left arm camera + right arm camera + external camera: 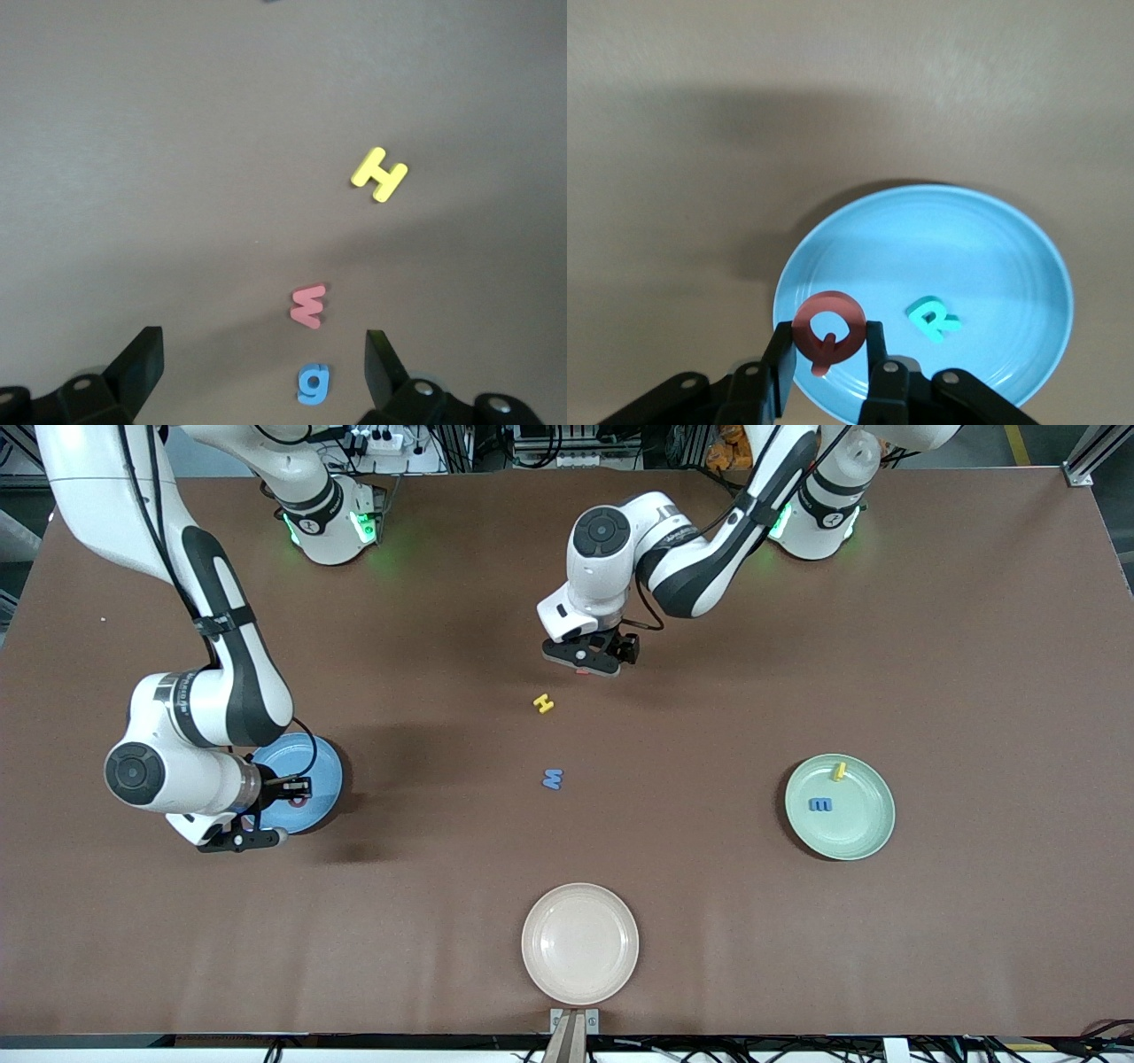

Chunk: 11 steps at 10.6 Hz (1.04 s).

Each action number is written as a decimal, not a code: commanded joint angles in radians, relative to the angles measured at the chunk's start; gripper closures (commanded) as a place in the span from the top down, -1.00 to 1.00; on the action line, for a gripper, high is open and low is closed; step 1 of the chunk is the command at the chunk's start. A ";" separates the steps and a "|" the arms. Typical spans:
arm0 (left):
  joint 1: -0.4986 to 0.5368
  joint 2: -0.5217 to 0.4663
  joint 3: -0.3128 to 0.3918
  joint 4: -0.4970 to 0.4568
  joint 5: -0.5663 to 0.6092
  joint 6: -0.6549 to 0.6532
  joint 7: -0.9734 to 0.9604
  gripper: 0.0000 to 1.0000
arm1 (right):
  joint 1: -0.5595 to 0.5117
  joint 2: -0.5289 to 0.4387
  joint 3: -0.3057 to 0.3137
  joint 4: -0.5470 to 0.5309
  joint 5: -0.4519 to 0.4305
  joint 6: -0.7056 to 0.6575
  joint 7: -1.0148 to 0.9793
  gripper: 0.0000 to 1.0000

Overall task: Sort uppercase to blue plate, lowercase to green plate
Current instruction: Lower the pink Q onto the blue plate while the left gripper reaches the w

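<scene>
My right fingers pinch the red foam Q over the round light-blue plate beside the teal R; my left fingers spread over the red w and blue g; yellow H and blue M remain.

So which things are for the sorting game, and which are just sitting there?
For the game:
- blue plate, teal R
- red Q, in the right claw
- green plate
- yellow H, blue M, red w, blue g

Just there:
- cream plate
</scene>
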 commanded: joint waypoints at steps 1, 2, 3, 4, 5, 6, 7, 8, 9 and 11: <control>-0.010 0.056 -0.004 0.000 0.053 0.052 0.011 1.00 | -0.025 -0.056 0.020 -0.100 -0.017 0.004 -0.006 0.65; -0.010 0.076 -0.004 0.005 0.085 0.068 0.014 0.93 | -0.029 -0.062 0.020 -0.106 -0.015 -0.002 -0.008 1.00; -0.010 0.094 -0.004 0.000 0.119 0.108 0.017 0.88 | -0.029 -0.061 0.020 -0.105 -0.017 -0.008 -0.009 1.00; -0.012 0.108 -0.004 0.000 0.151 0.118 0.032 0.78 | -0.023 -0.062 0.020 -0.102 -0.017 -0.006 -0.008 1.00; -0.012 0.110 -0.004 0.000 0.158 0.119 0.048 0.71 | -0.021 -0.061 0.020 -0.099 -0.017 -0.006 -0.002 1.00; -0.012 0.111 -0.004 -0.003 0.159 0.121 0.048 0.65 | -0.021 -0.058 0.020 -0.094 -0.017 -0.005 0.000 1.00; -0.016 0.117 -0.004 -0.003 0.159 0.133 0.049 0.62 | -0.019 -0.053 0.020 -0.088 -0.018 -0.002 0.000 1.00; -0.022 0.125 -0.004 -0.004 0.158 0.151 0.048 0.59 | -0.015 -0.044 0.020 -0.074 -0.018 0.001 0.000 1.00; -0.024 0.127 -0.004 -0.010 0.159 0.159 0.045 0.58 | -0.007 -0.033 0.018 -0.061 -0.018 0.003 0.001 1.00; -0.027 0.122 -0.004 -0.041 0.158 0.170 0.030 0.53 | -0.009 -0.012 0.020 -0.060 -0.017 0.014 0.003 1.00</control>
